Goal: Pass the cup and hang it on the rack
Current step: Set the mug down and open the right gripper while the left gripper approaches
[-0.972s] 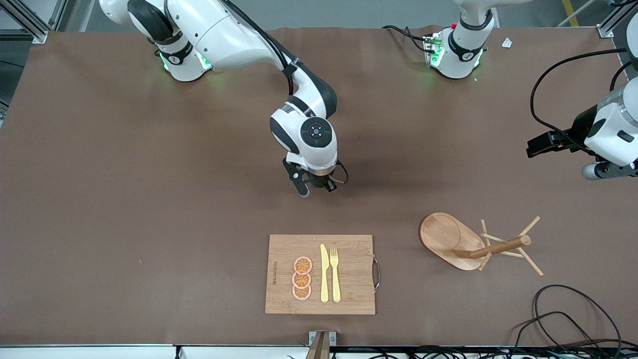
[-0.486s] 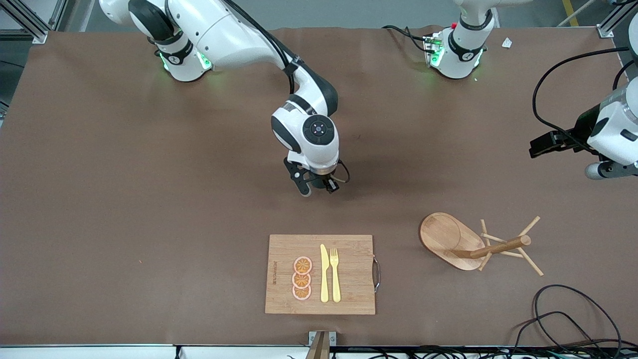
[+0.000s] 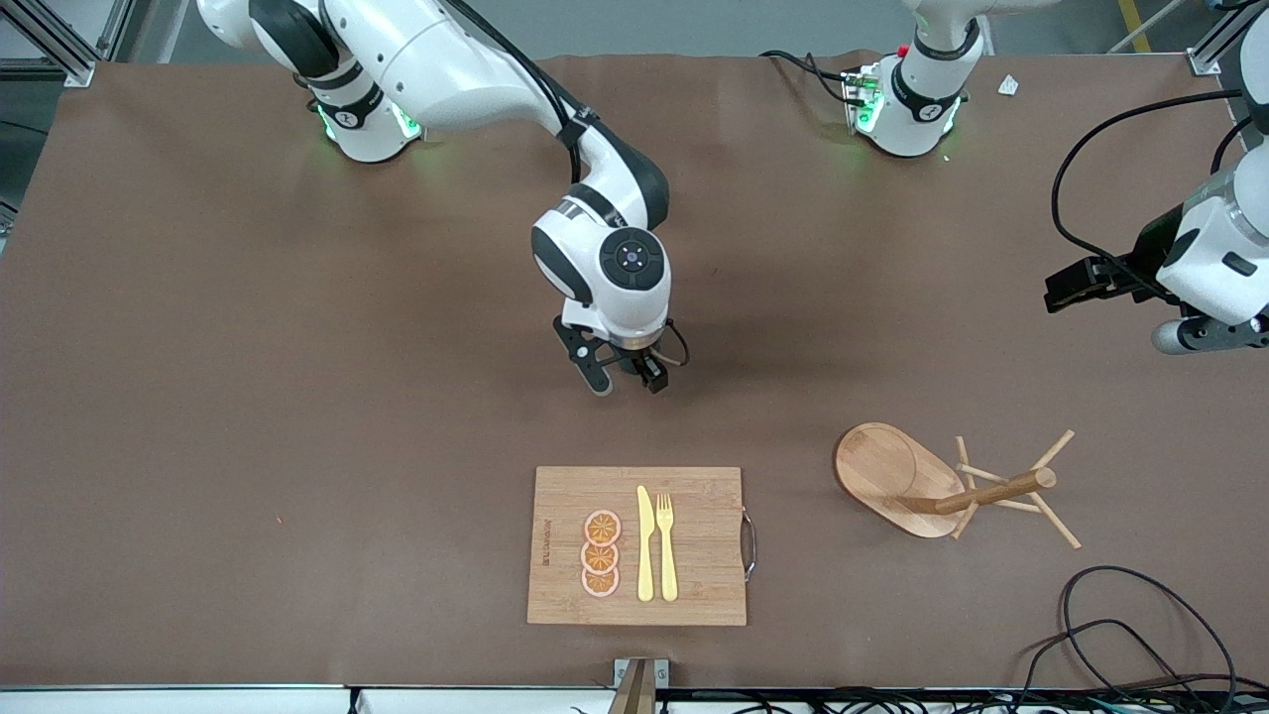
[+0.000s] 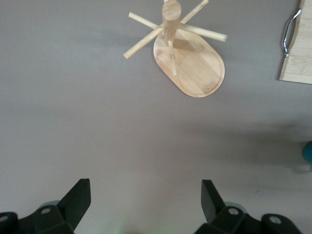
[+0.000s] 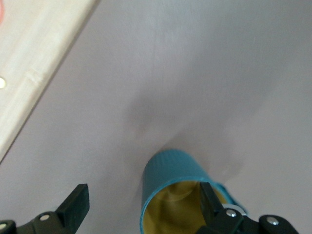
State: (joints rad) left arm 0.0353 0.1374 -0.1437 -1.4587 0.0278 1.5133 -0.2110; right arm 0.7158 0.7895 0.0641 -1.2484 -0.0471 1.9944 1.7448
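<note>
The teal cup (image 5: 175, 183), yellow inside, stands on the brown table under my right gripper (image 5: 144, 192). That gripper is open over the middle of the table. One finger (image 5: 209, 204) is above the cup's opening and the other stands apart outside it. In the front view the right hand (image 3: 625, 377) hides the cup. A sliver of the cup (image 4: 308, 152) shows in the left wrist view. The wooden rack (image 3: 991, 491) stands toward the left arm's end. My left gripper (image 4: 146, 190) hangs open and empty above the table, with the rack (image 4: 200, 68) in its view.
A bamboo cutting board (image 3: 694, 545) with orange slices, a yellow knife and a fork lies nearer the front camera than the right gripper. Its edge (image 5: 34, 73) shows close to the cup. Black cables (image 3: 1140, 625) coil at the table's front corner near the rack.
The right gripper's fingers have spread from shut to open, letting go of the cup. The left arm has shifted only slightly.
</note>
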